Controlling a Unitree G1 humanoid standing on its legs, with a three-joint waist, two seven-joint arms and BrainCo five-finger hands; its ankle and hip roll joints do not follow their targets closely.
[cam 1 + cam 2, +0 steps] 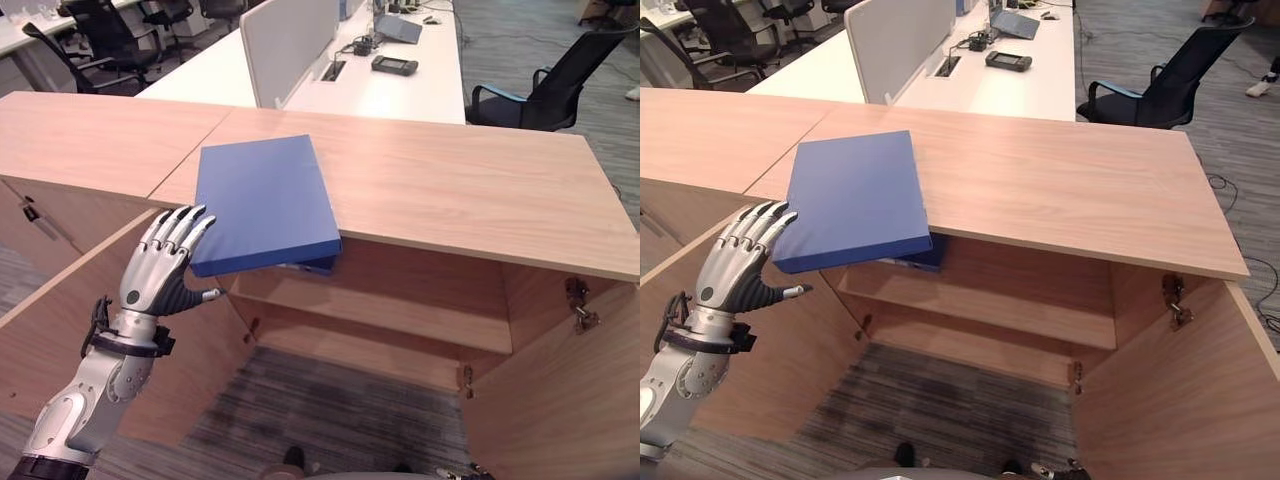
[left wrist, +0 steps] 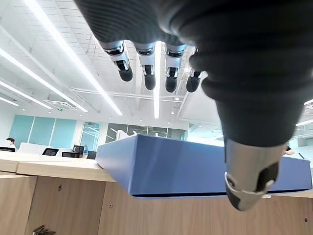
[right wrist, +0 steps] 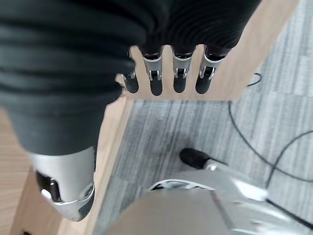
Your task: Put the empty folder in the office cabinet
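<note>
A flat blue folder [image 1: 262, 200] lies on the wooden top of the office cabinet [image 1: 450, 190], its near end jutting out over the open front. My left hand [image 1: 155, 280] is open beside the folder's near left corner, fingers straight and raised, fingertips [image 1: 190, 218] at its edge; whether they touch it I cannot tell. In the left wrist view the folder [image 2: 195, 166] sits past the thumb, nothing gripped. My right hand [image 3: 166, 73] hangs low beside a cabinet door, fingers straight and holding nothing.
Both cabinet doors stand open, the left door [image 1: 70, 330] by my left arm and the right door [image 1: 560, 400] opposite. A shelf [image 1: 380, 320] runs across inside. Behind the cabinet are a white desk [image 1: 400, 85] with a divider and a black chair [image 1: 545, 90].
</note>
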